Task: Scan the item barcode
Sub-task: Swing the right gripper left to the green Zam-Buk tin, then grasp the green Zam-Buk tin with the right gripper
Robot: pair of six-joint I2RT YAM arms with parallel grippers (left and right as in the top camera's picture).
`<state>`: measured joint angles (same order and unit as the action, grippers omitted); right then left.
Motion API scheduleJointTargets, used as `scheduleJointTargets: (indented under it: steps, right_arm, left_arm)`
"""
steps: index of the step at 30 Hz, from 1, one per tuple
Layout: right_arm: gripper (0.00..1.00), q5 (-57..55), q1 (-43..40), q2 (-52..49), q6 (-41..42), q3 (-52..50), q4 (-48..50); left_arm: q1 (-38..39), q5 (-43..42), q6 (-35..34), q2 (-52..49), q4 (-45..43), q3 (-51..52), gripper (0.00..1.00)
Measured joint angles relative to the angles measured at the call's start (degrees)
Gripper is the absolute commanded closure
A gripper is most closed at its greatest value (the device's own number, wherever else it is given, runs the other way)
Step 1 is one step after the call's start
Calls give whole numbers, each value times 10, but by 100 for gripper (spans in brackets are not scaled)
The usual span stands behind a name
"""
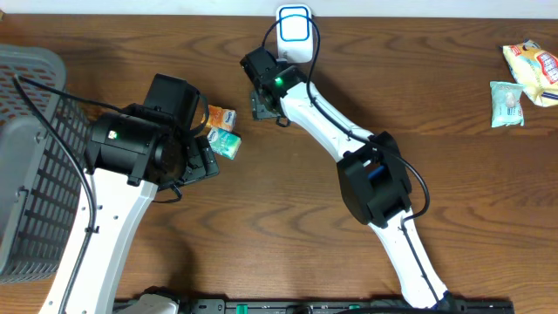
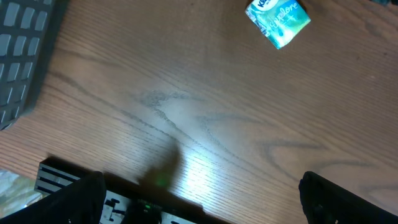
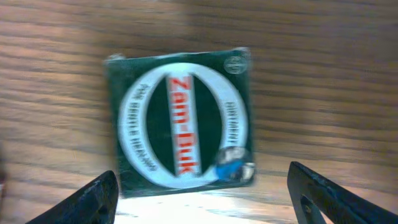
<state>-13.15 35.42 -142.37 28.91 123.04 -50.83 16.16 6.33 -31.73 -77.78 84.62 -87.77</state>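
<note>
The right fingers (image 3: 93,199) are hovering spread wide over a dark green Zam-Buk box (image 3: 180,118). The box is lying flat, label up, on the wooden worktop (image 1: 288,209), with one finger standing off each side and neither gripping it. Seen from overhead, the right arm is reaching toward the far edge, its wrist sitting just beside a white scanner (image 1: 294,30) with a blue ring. The left fingers (image 2: 336,199) are hanging released over bare wood, holding nothing. A teal packet (image 2: 278,22) is lying apart from them, with an orange packet (image 1: 220,115) just beside it. A grey basket (image 1: 26,174) is sitting at the left edge, and two snack packets (image 1: 534,63) are lying far right.
</note>
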Motion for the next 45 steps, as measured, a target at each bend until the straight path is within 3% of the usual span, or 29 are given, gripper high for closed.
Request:
scheduleJointTargets:
  steps: [19, 27, 36, 45]
  right_arm:
    - [23, -52, -32, 14, 14, 0, -110]
    - [14, 12, -32, 63, 32, -1, -58]
    - [18, 29, -26, 64, 43, -2, 44]
    - [14, -13, -23, 60, 94, -2, 50]
  left_arm:
    - [0, 0, 0, 0, 0, 0, 3]
    - [0, 0, 0, 0, 0, 0, 2]
    - [0, 0, 0, 0, 0, 0, 3]
    - [0, 0, 0, 0, 0, 0, 2]
